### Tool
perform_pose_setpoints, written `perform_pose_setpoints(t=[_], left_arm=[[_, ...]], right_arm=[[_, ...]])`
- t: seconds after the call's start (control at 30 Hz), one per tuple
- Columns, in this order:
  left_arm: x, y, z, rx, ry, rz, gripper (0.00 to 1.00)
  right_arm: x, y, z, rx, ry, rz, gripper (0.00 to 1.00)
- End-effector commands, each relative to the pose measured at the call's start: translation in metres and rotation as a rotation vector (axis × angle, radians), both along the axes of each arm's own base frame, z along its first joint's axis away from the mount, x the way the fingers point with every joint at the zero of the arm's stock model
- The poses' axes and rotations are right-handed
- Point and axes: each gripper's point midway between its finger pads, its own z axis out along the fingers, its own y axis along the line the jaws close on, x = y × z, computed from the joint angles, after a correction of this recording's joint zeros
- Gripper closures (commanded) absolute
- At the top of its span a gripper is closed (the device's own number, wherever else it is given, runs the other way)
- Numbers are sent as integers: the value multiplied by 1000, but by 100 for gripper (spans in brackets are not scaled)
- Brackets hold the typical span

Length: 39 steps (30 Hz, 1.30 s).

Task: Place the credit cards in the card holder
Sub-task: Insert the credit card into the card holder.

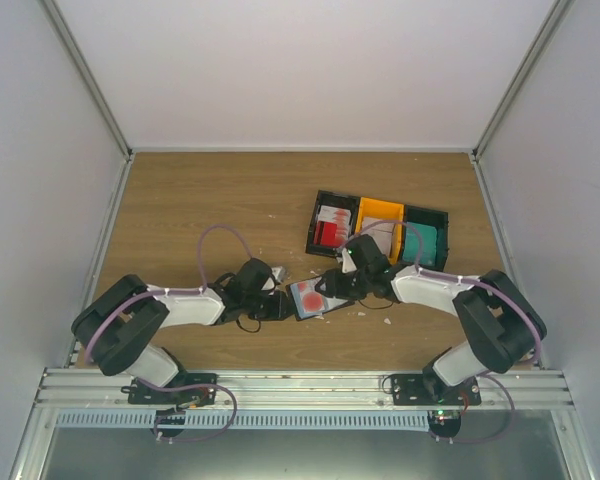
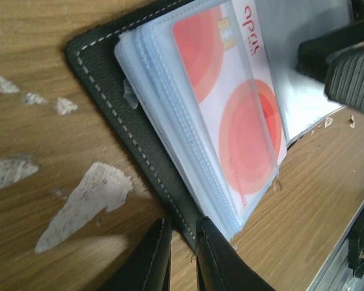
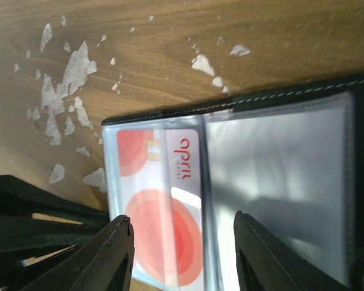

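Observation:
The card holder (image 1: 298,309) lies open on the wood between both arms, its clear sleeves up. A red-and-white credit card (image 2: 242,121) sits in the sleeves, one sleeve edge crossing it. My left gripper (image 2: 185,251) is shut on the corner of the holder's black cover (image 2: 139,142). Above the card (image 3: 151,200) and the holder (image 3: 279,97) hovers my right gripper (image 3: 185,245), open, with nothing between its fingers. More red-and-white cards (image 1: 330,228) and teal ones (image 1: 422,242) stay in the bins behind.
Three bins stand in a row at the back right: black (image 1: 325,205), yellow (image 1: 378,213), black (image 1: 435,218). White crumbs (image 2: 85,206) dot the wood around the holder. The two grippers work within a few centimetres of each other.

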Motion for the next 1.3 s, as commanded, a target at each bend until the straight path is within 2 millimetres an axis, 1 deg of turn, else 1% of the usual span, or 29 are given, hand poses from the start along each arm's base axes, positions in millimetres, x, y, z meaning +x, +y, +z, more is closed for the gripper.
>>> perform_pose_setpoints(t=[0.0,0.1,0.2,0.3,0.37,0.47,0.63,0.77,0.87,1.0,1.07,1.13,1.27], left_arm=[[-5,8,1,47,-3,3,84],[-1,7,9,40,-18,14,83],[2,7,16,46,-33,19,82],[7,4,22,44,-51,15,82],[10,1,22,47,-54,11,83],[14,-1,15,67,-45,13,84],[17,5,-3,136,-16,36,87],[17,7,-9,156,-5,38,88],[17,8,-11,160,-6,36,90],[17,10,-12,172,-7,39,90],[17,11,-12,178,-11,41,90],[19,13,-8,184,-25,49,90],[23,14,4,176,-65,57,88]], right_arm=[[3,-14,0,-152,-57,25,53],[7,-7,0,-174,-72,58,55],[9,-2,-6,-205,-71,85,57],[7,3,-13,-217,-63,105,66],[7,5,-17,-227,-56,113,73],[5,9,-19,-225,-52,123,79],[0,17,-15,-208,-60,155,88],[-4,23,-14,-204,-66,181,93],[-7,29,-15,-197,-67,206,95],[-10,34,-14,-187,-68,223,95],[-6,32,-12,-200,-87,202,93],[0,26,-7,-230,-113,170,87],[8,14,8,-283,-159,124,71]])
